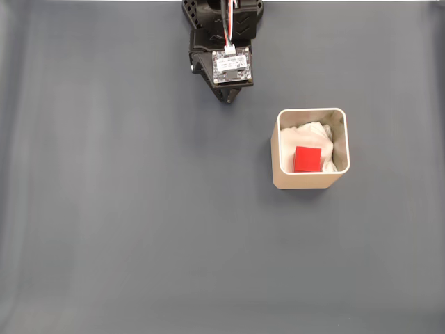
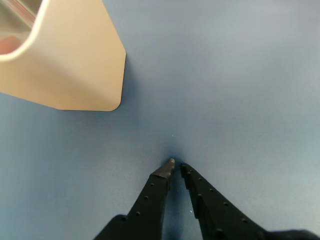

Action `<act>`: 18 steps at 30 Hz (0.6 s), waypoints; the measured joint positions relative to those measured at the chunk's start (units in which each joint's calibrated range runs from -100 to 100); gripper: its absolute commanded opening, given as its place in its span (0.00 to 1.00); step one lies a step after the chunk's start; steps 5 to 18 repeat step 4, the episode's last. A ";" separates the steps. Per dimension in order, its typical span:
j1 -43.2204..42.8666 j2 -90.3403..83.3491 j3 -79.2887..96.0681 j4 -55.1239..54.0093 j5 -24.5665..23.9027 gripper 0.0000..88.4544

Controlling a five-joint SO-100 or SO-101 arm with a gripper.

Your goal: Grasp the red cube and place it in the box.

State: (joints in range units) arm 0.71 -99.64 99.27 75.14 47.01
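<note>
At the bottom of the wrist view the black gripper (image 2: 176, 166) points up the picture, its jaws drawn almost together with only a thin slit between the tips and nothing held in them. The tips hang just over the bare blue-grey worktop (image 2: 240, 80), where a small dark shadow sits right under them. Up and to the left in that view stands the box (image 2: 75, 65), seen from outside: a beige wall with a rounded lower corner, its pale rim curving across the top left corner, and a blurred reddish patch just inside that rim.

In the fixed view the arm (image 1: 224, 49) reaches down from the top edge, a small circuit board with red and white wires on its upper face, and its tip ends above and to the left of the box (image 1: 309, 182), apart from it. The red cube (image 1: 307, 158) lies inside the box on crumpled white padding (image 1: 306, 133), near the front wall, with one edge slightly tilted. The grey worktop (image 1: 125, 223) spreads out on every side
</note>
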 measured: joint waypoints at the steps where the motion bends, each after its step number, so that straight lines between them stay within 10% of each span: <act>1: 0.00 0.00 0.00 0.00 0.00 0.06; 18: 0.00 0.00 0.00 0.00 0.00 0.06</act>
